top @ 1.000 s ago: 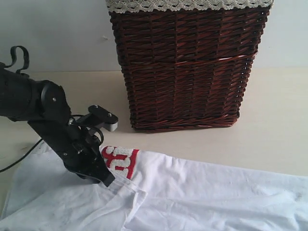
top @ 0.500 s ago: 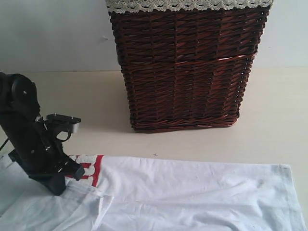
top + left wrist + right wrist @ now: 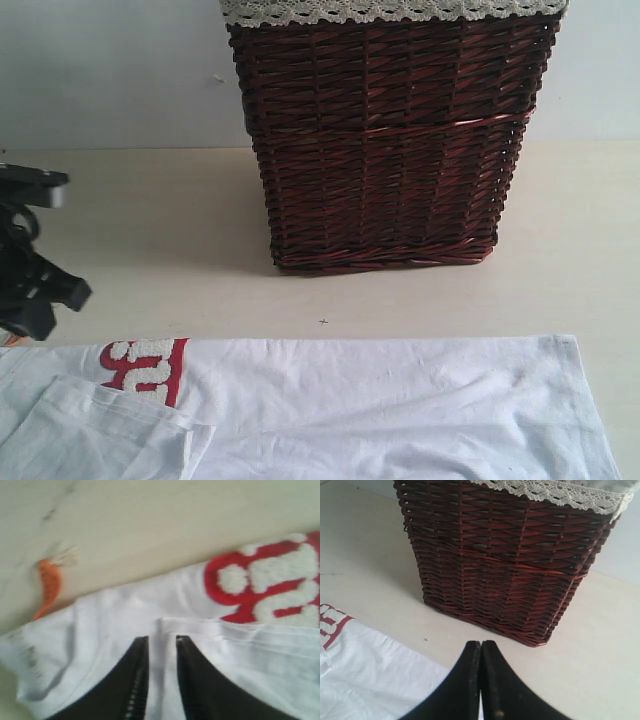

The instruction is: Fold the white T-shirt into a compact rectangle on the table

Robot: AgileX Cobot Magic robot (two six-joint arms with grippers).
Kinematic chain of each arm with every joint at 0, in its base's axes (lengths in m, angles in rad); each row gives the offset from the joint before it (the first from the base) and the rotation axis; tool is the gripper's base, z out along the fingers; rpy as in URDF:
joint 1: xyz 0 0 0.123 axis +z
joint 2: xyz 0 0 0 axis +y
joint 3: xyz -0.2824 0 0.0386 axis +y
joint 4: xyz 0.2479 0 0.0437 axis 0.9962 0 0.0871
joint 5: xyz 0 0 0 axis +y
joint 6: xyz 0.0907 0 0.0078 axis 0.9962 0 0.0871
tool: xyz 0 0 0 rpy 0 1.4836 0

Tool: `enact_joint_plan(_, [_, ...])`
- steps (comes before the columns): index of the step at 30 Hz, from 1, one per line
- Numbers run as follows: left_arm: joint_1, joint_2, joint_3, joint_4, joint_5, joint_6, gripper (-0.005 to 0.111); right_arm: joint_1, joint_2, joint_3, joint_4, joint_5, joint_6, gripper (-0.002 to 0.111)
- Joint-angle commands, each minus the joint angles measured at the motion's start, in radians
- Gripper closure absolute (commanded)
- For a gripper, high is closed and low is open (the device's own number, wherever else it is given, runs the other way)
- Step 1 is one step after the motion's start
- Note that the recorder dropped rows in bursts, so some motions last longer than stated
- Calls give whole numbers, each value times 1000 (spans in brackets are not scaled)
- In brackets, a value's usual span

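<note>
The white T-shirt (image 3: 380, 410) lies flat along the near edge of the table (image 3: 150, 230), with its red-outlined letters (image 3: 145, 365) at the left and a folded sleeve flap (image 3: 100, 430) beside them. My left gripper (image 3: 162, 639) sits at the far left of the exterior view, its black body (image 3: 30, 290) partly cut off. Its jaws stand a narrow gap apart over the flap's edge, with white cloth showing between them. The orange neck tag (image 3: 49, 582) pokes out on the table. My right gripper (image 3: 481, 643) is shut on nothing, above the shirt's edge (image 3: 375, 675).
A tall brown wicker basket (image 3: 385, 130) with a lace-trimmed lining (image 3: 390, 10) stands at the back middle, behind the shirt. A strip of bare table runs between them. The right arm does not show in the exterior view.
My left arm has swung left, pulling the shirt with it; letters and right hem slid left. Its tip, on the cloth earlier, now sits just inside the left edge of the view.
</note>
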Motion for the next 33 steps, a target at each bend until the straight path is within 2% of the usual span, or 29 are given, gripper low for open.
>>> enact_joint_plan(1, [159, -30, 38, 30, 27, -51, 52, -2, -1, 8, 16, 17, 4, 108])
enact_joint_plan(3, [218, -28, 85, 30, -16, -51, 43, -2, -1, 8, 16, 19, 4, 108])
enact_joint_plan(6, [284, -7, 134, 20, -93, -47, 43, -2, -1, 8, 19, 19, 4, 108])
enact_joint_plan(8, [300, 7, 134, 17, -95, -47, 43, -2, -1, 8, 24, 19, 4, 108])
enact_joint_plan(18, [315, 104, 140, -9, -120, -22, 42, -2, -1, 8, 68, 26, -42, 108])
enact_joint_plan(22, [315, 150, 140, 48, -180, -81, 42, -2, -1, 8, 93, 26, -68, 108])
enact_joint_plan(29, [315, 217, 140, 22, -197, -73, 42, -2, -1, 8, 104, 22, -67, 108])
enact_joint_plan(31, [315, 231, 140, 14, -190, -73, 45, -2, -1, 8, 117, 22, -82, 108])
enact_joint_plan(33, [315, 246, 140, 13, -173, -73, 57, -2, -1, 8, 121, 22, -82, 108])
